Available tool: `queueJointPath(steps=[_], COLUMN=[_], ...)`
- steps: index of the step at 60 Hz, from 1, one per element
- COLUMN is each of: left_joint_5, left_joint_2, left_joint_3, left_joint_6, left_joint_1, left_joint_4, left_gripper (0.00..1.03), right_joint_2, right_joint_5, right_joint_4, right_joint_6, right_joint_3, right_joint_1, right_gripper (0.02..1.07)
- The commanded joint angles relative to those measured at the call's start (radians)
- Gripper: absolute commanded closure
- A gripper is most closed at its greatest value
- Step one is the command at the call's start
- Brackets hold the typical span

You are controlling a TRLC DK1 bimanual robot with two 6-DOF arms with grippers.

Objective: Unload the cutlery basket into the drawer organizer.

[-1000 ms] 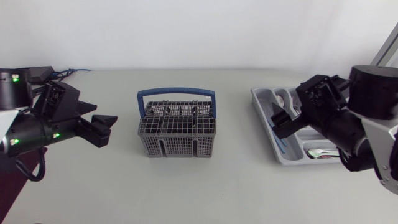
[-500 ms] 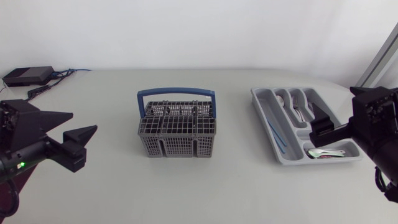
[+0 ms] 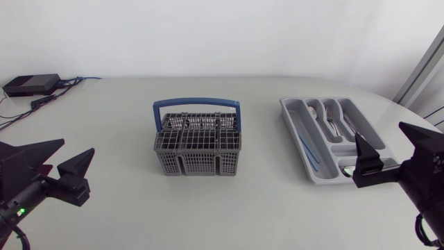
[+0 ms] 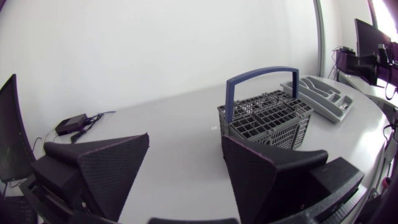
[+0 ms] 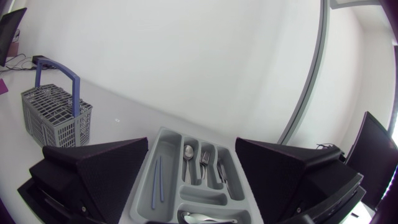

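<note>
Basket (image 3: pixel 197 142) stands central on the desk (image 3: pixel 263 208), apparently empty, cutlery (image 3: pixel 331 118) lying in the organizer (image 3: pixel 295 128) to its right, while left pincer (image 3: pixel 78 146) and right pincer (image 3: pixel 379 130), fingers spread, hang at the sides, best parked clear.

A pale grey, matte tabletop (image 3: pixel 263 208) carries three things. At its centre stands a grey plastic-mesh cutlery basket (image 3: pixel 198 149) with a blue hoop handle. At 3 o'clock, well apart, lies a grey moulded-plastic drawer organizer (image 3: pixel 290 119). At 10 o'clock, near the far edge, sits a small flat black box (image 3: pixel 31 84) trailing thin cables (image 3: pixel 73 80).
</note>
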Motion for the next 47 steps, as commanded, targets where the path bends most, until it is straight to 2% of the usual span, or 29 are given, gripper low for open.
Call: queueJointPath(steps=[1,29,47], left_joint_5=[-0.014,-0.096,-0.098], left_joint_2=[-0.04,-0.27,-0.275], left_joint_3=[-0.053,-0.289,-0.294], left_joint_6=[-0.05,-0.203,-0.206], left_joint_1=[0.012,0.051,0.052], left_joint_4=[0.037,0.222,0.226], left_gripper=[0.04,0.04,0.04], right_joint_2=[-0.044,-0.304,-0.31], right_joint_5=[-0.014,-0.108,-0.11], right_joint_4=[-0.014,-0.046,-0.047], right_joint_6=[0.076,0.324,0.329], right_joint_3=[-0.046,-0.224,-0.228], right_joint_1=[-0.016,-0.093,-0.095], right_gripper=[0.06,0.06,0.06])
